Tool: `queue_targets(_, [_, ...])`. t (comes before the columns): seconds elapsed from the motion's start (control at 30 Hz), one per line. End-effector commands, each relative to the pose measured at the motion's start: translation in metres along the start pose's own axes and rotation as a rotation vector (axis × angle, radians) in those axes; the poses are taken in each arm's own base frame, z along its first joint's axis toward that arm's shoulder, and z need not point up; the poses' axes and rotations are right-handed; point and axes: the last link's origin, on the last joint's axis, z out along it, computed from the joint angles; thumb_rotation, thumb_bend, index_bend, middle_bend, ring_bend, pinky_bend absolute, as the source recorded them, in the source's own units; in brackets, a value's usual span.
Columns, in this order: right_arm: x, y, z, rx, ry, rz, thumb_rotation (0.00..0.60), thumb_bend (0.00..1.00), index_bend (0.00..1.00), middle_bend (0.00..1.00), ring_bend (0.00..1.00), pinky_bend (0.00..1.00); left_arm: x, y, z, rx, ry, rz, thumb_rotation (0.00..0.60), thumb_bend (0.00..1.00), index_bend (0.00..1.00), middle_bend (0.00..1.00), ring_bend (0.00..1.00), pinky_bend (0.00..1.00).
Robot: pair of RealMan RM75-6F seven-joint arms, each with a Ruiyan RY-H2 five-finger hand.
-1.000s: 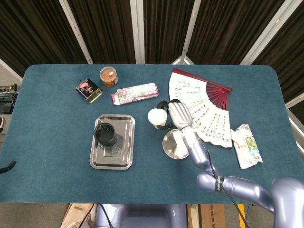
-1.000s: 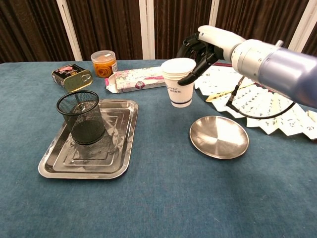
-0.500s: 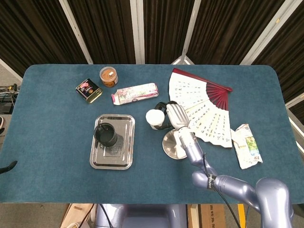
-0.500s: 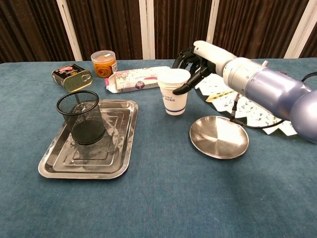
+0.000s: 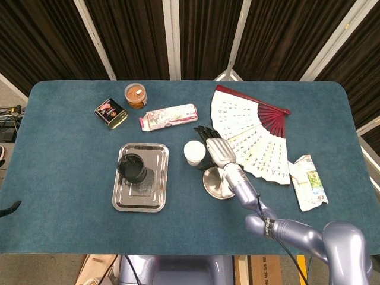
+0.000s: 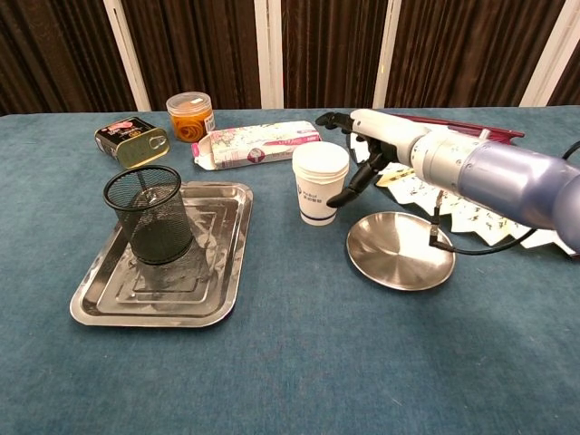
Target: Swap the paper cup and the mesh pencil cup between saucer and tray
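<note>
hand: right hand (image 6: 367,149) fingers spread, beside paper cup (image 6: 319,184), frame centre
risk: retreating fingers could tip cup

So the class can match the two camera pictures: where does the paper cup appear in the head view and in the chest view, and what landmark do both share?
Head view: paper cup near centre, just right of the tray.
Chest view: paper cup centre, above-left of the saucer.
Shared landmark: the saucer beside the cup.
</note>
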Motion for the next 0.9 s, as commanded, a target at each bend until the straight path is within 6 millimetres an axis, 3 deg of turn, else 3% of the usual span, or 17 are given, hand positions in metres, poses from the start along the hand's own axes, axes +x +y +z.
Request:
queue_targets(0.03, [0.011, 0.003, -0.013, 0.000, -0.042, -0.021, 0.600, 0.00, 0.00, 0.00, 0.00, 0.00, -0.001, 0.001, 0.001, -0.004, -0.003, -0.001, 0.600, 0.12, 0.12, 0.00, 0.00, 0.09])
queue_targets(0.23, [0.059, 0.027, -0.058, -0.054, 0.057, -0.159, 0.600, 0.00, 0.00, 0.00, 0.00, 0.00, -0.001, 0.005, -0.001, -0.042, -0.019, -0.014, 0.600, 0.12, 0.12, 0.00, 0.00, 0.09])
queue_targets(0.4, [0.094, 0.070, -0.141, -0.189, 0.204, -0.285, 0.600, 0.00, 0.00, 0.00, 0.00, 0.00, 0.001, 0.012, -0.005, -0.098, -0.017, -0.062, 0.600, 0.11, 0.11, 0.00, 0.00, 0.09])
queue_targets(0.5, [0.096, 0.094, -0.196, -0.263, 0.224, -0.310, 0.600, 0.00, 0.00, 0.00, 0.00, 0.00, 0.000, 0.019, -0.009, -0.134, -0.041, -0.100, 0.600, 0.10, 0.12, 0.00, 0.00, 0.09])
queue_targets(0.63, [0.078, 0.112, -0.264, -0.329, 0.193, -0.272, 0.600, 0.00, 0.00, 0.00, 0.00, 0.00, -0.001, 0.031, -0.010, -0.170, -0.063, -0.082, 0.600, 0.10, 0.12, 0.00, 0.00, 0.09])
queue_targets(0.77, [0.070, 0.121, -0.293, -0.356, 0.195, -0.303, 0.600, 0.00, 0.00, 0.00, 0.00, 0.00, 0.004, 0.057, 0.002, -0.225, -0.093, -0.109, 0.600, 0.10, 0.12, 0.00, 0.00, 0.09])
queue_targets(0.9, [0.067, 0.128, -0.301, -0.370, 0.268, -0.331, 0.600, 0.00, 0.00, 0.00, 0.00, 0.00, 0.006, 0.088, 0.032, -0.284, -0.212, -0.151, 0.600, 0.10, 0.11, 0.00, 0.00, 0.09])
